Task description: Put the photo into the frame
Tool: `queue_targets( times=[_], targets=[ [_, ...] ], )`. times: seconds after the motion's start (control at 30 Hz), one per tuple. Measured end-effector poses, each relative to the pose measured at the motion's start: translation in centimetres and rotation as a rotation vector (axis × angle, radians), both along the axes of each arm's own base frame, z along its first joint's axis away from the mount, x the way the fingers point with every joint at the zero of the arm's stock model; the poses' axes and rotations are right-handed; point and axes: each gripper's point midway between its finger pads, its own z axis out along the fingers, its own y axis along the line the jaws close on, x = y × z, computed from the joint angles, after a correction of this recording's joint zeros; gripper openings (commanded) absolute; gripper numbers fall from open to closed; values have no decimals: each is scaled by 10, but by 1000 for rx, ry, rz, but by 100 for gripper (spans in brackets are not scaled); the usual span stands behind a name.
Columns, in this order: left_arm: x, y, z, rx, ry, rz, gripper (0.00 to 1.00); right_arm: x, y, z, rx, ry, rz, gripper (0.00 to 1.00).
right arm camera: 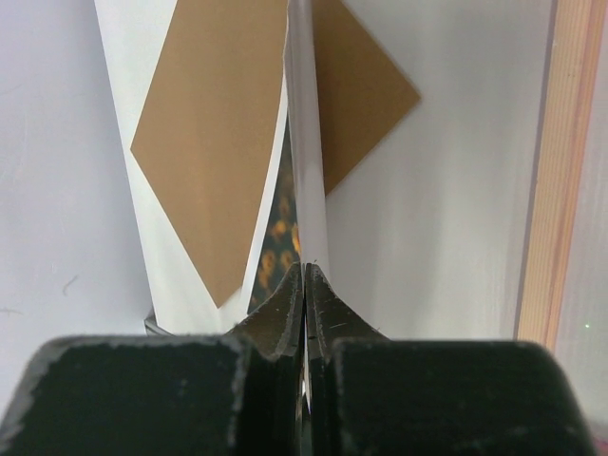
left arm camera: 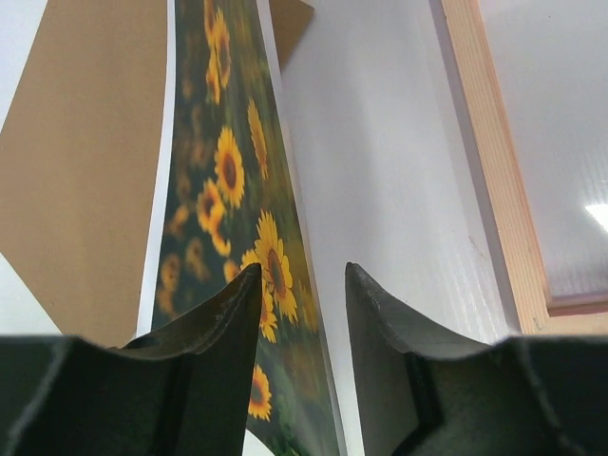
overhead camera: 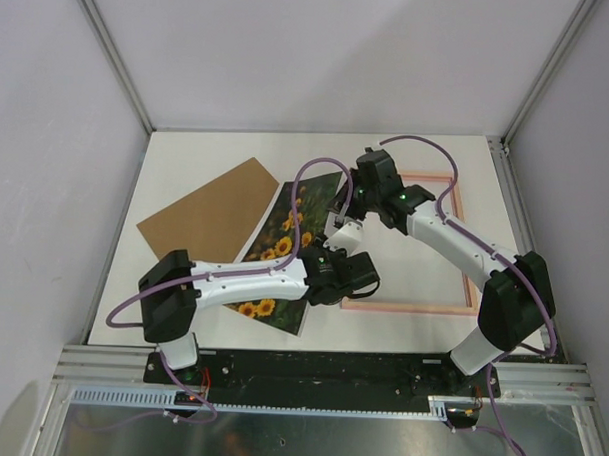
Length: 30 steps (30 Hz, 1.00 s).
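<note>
The photo (overhead camera: 282, 239), yellow sunflowers on dark green, is tilted up along its right edge, left of the frame (overhead camera: 412, 307). My right gripper (overhead camera: 329, 207) is shut on the photo's edge (right arm camera: 306, 171), and the sheet runs away from the right gripper (right arm camera: 304, 271) nearly edge-on. My left gripper (overhead camera: 357, 276) sits about midway along the photo's right edge. In the left wrist view the left gripper (left arm camera: 302, 275) is open, with the photo (left arm camera: 233, 180) and its white edge passing between the fingers with a gap on each side. The pale wood frame rail (left arm camera: 494, 171) lies to the right.
A plain brown backing board (overhead camera: 210, 215) lies flat at the left, partly under the photo, and shows again as the brown board (right arm camera: 209, 142) in the right wrist view. Grey walls close in the white table (overhead camera: 227, 150) on three sides. The frame rail (right arm camera: 560, 171) is close on the right.
</note>
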Motion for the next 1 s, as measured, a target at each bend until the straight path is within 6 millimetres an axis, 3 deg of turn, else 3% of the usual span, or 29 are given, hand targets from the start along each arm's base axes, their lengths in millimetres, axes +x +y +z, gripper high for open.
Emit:
queue_targets(
  times=[0.17,0.27,0.37,0.47,0.53,0.63,0.73,0.87,1.0],
  targets=[
    [4,-1,0,31,-17,9,35,0,-5,-3,-12,11,-11,0],
    [7,-2,2,43,-30,14,23,0,-7,-3,-15,15,-17,0],
    [9,-2,5,55,-46,19,4,1,-10,-1,-14,13,-22,0],
    [12,-3,8,62,-63,24,1,1,-13,2,-14,11,-29,0],
    [13,-4,10,63,-71,27,0,0,-15,6,-11,5,-32,9],
    [14,-3,13,66,-84,31,0,0,-17,11,-8,-3,-38,49],
    [16,-3,17,65,-86,35,0,-1,-21,16,-13,-17,-40,74],
    [26,0,33,53,-99,47,0,-3,-33,39,-20,-68,-56,85],
    [48,11,68,0,-138,92,0,-3,-62,93,-5,-194,-116,88]
  ],
)
